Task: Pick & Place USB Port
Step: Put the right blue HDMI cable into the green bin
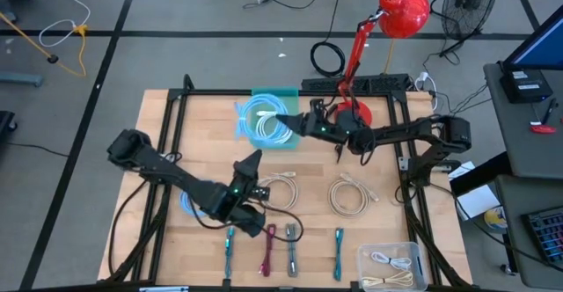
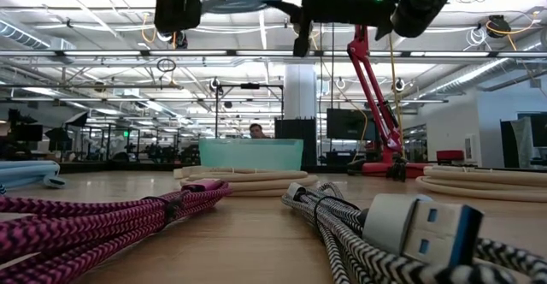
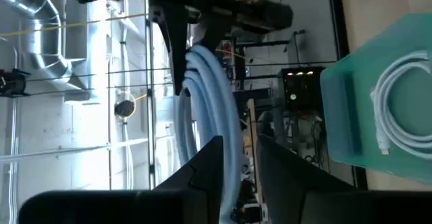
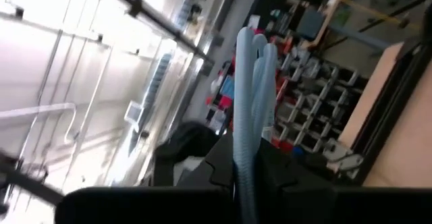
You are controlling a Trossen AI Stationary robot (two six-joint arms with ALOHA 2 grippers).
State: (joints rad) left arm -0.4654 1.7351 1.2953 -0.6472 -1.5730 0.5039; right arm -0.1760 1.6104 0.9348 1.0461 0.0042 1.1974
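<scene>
Grey floor w/ black tape lines [image 1: 114,33], floor fan [image 1: 466,6], ceiling strip lights [image 2: 479,66].

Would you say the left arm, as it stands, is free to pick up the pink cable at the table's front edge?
Probably yes: the left gripper is part open and empty, and the pink cable lies uncovered nearby.

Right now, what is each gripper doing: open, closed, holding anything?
Left gripper: part open, holding nothing.
Right gripper: closed on a light blue cable coil, over the teal bin.
</scene>
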